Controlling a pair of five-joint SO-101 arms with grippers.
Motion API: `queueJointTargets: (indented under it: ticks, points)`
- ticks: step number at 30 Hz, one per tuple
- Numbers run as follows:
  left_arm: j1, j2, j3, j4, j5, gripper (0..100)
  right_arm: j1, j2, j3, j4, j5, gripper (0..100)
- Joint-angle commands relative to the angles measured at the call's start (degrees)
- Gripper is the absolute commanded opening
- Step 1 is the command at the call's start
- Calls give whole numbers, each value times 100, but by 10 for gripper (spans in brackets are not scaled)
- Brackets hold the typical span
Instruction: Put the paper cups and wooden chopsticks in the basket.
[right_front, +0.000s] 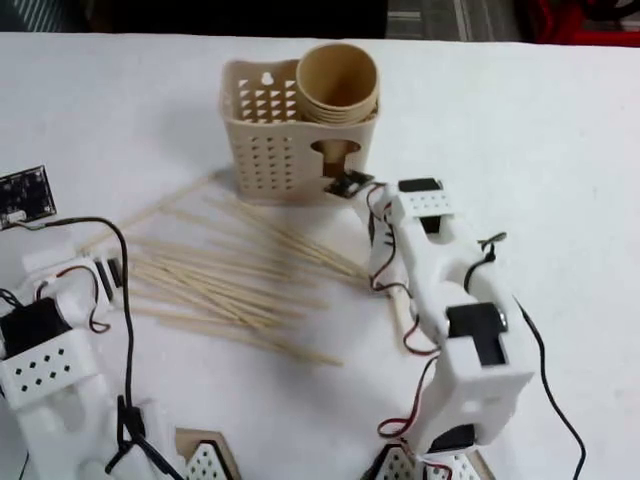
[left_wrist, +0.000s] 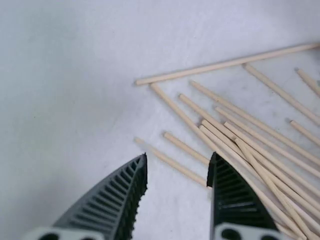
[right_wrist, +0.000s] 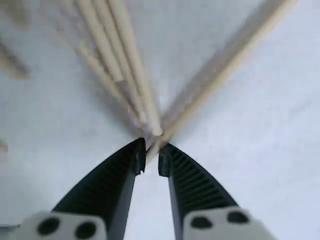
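right end effector (right_wrist: 150, 159) nearly closed, tips pinching the ends of chopsticks (right_wrist: 132, 60). left end effector (left_wrist: 177, 170) wide open, empty, above further sticks lying loose on the desk (right_front: 550, 130). paper cups (right_front: 338, 80) stacked inside the basket (right_front: 265, 150), beyond the sticks.

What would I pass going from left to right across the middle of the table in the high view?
left arm → scattered wooden chopsticks → right arm
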Motion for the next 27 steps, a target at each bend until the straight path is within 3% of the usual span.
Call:
queueJointTargets:
  ticks: [1, 13, 18, 22, 27]
  points:
    - [48, -84, -26, -141, 70, 203, 40, -901, 484, 233, 396, 19]
    - [48, -84, -26, -141, 70, 203, -48, -3301, 1767, 224, 554, 19]
    - [48, -84, -26, -141, 70, 203, -787, -3767, 1758, 92, 431, 19]
    - [40, -84, -26, -141, 70, 203, -1429, -3705, 1758, -585, -316, 19]
    - [40, -84, -26, -132, 70, 203, -1798, -3169, 1749, -1244, -413, 19]
